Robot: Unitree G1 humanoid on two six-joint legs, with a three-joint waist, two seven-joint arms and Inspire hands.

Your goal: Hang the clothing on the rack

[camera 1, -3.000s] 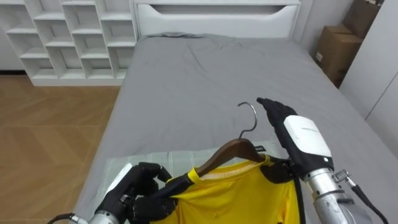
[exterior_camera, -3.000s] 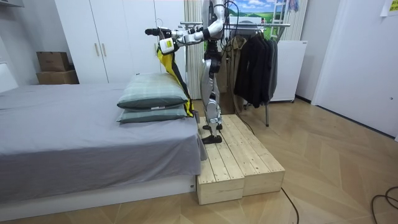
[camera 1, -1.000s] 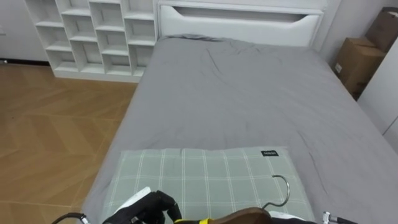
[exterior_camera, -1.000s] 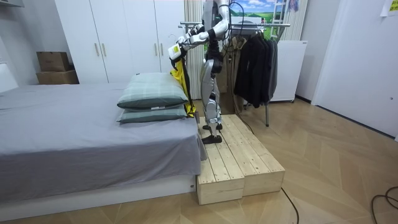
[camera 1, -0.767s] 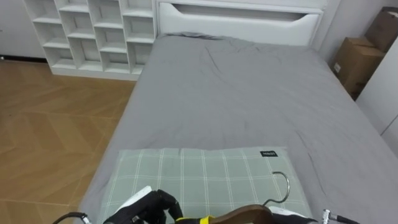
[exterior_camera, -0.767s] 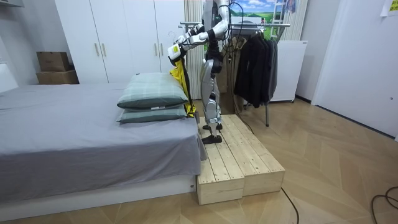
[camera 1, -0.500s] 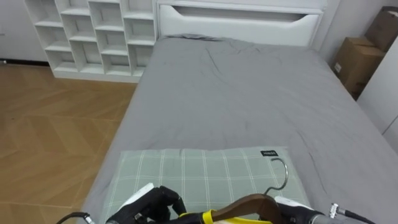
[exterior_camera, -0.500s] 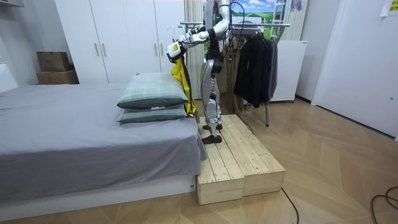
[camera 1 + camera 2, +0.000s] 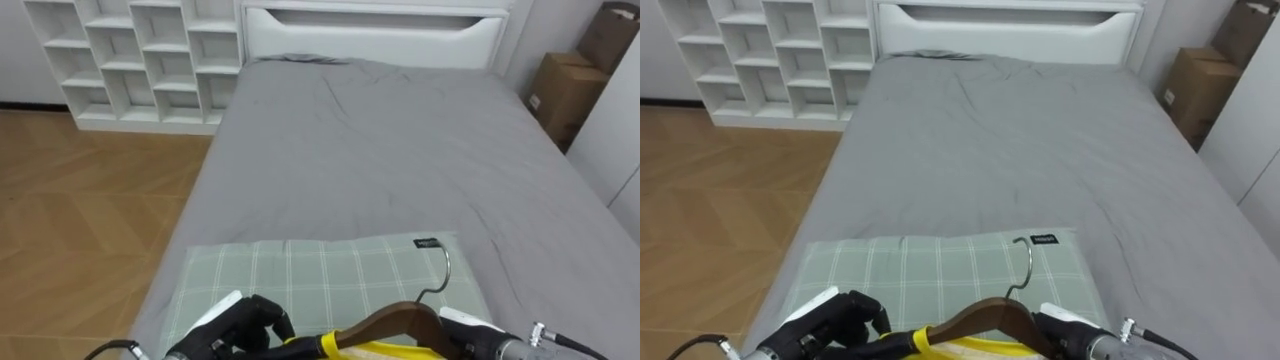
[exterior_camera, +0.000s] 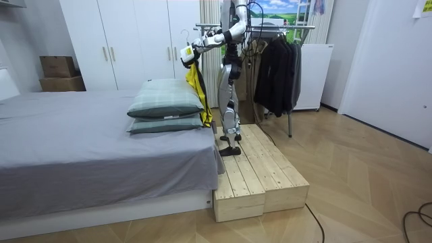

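Observation:
A brown wooden hanger (image 9: 395, 320) with a metal hook (image 9: 446, 265) carries a yellow shirt (image 9: 380, 353) at the bottom edge of the eye views. My left hand (image 9: 240, 325), dark fingers curled, grips the shirt at the hanger's left end. The white back of my right hand (image 9: 478, 332) lies against the hanger's right shoulder, its fingers hidden behind the wood. In the room view I stand on a wooden platform (image 10: 260, 169) at the bed's side. I hold the shirt (image 10: 196, 77) up at chest height, and it hangs down beside the pillows.
Below the hanger lies a green plaid pillow (image 9: 320, 275) on the grey bed (image 9: 380, 150). A white cubby shelf (image 9: 130, 60) and cardboard boxes (image 9: 565, 85) flank the headboard. Behind me stands a clothes rack (image 10: 283, 27) with dark garments (image 10: 277, 74).
Since three seconds ago both arms have drawn the shirt in toward my body. My right hand left its outstretched place beside the hook and came to the hanger's right shoulder. The hanger sank in view.

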